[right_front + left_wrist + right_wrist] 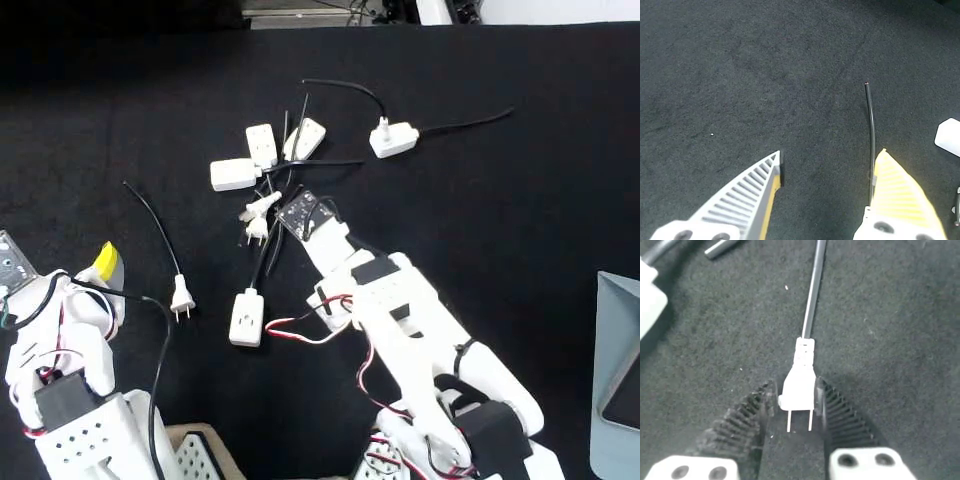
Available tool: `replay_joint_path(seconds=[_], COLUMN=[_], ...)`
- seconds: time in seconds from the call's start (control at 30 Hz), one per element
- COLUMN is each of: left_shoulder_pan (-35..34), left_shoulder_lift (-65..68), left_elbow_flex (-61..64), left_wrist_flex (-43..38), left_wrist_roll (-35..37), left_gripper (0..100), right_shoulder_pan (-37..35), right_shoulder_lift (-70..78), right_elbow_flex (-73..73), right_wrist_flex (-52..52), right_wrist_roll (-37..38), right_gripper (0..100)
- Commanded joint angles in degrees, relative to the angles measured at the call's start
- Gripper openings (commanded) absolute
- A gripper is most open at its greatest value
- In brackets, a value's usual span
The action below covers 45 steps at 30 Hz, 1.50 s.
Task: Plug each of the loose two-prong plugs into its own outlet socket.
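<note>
Right wrist view — right gripper [794, 388] clamps white plug [800, 375]; left gripper [831, 152] spread open

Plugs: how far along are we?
Done: one seated white plug looks mated with the far white socket block. In hand: right claw grips a white two-prong plug. Remaining: loose white plug, near empty white socket, others beyond; left claw open, empty.

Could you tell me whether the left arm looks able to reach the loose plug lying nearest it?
Probably yes: the left claw is open, and bare mat lies between it and the plug.
</note>
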Motion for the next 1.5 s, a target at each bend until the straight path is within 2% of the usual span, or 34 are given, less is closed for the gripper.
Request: replay_joint_path(seconds=[0.0,0.07,0.2,0.4,0.63,0.77,1.0,1.17,1.47], left_shoulder_pan=[0.04,0.04,0.04,0.04,0.04,0.04,0.04,0.04,0.04], left_shoulder_lift=[-0.44,-0.44,-0.44,-0.44,-0.44,-0.44,-0.44,-0.44,-0.44], left_elbow_flex=[-0.48,-0.48,-0.48,-0.48,-0.48,-0.48,-0.48,-0.48,-0.48], left_wrist_flex=[-1.14,-1.14,-1.14,-1.23,-1.05,-1.05,-1.05,-1.05,-1.05], left_wrist_roll=[-0.53,-0.53,-0.53,-0.53,-0.53,-0.53,-0.53,-0.53,-0.53], left_gripper=[30,30,30,30,30,30,30,30,30], right_shoulder_pan=[-1.67,-2.29,-2.02,-2.02,-1.85,-0.26,0.09,-0.09,-0.09], right_shoulder_lift=[0.48,0.57,0.66,0.66,0.57,0.22,0.22,0.57,0.66], right_elbow_flex=[-0.48,-1.27,-0.57,1.01,-1.45,-2.59,-2.68,-5.41,-7.52], right_wrist_flex=[0.44,2.64,3.69,3.43,3.25,3.25,3.69,6.07,6.68], right_wrist_roll=[-0.26,-0.35,-0.26,-0.09,-0.09,-0.09,-0.09,-0.53,-0.18], right_gripper=[11.1,11.5,18.3,18.1,4.8,1.2,1.9,12.6,10.0])
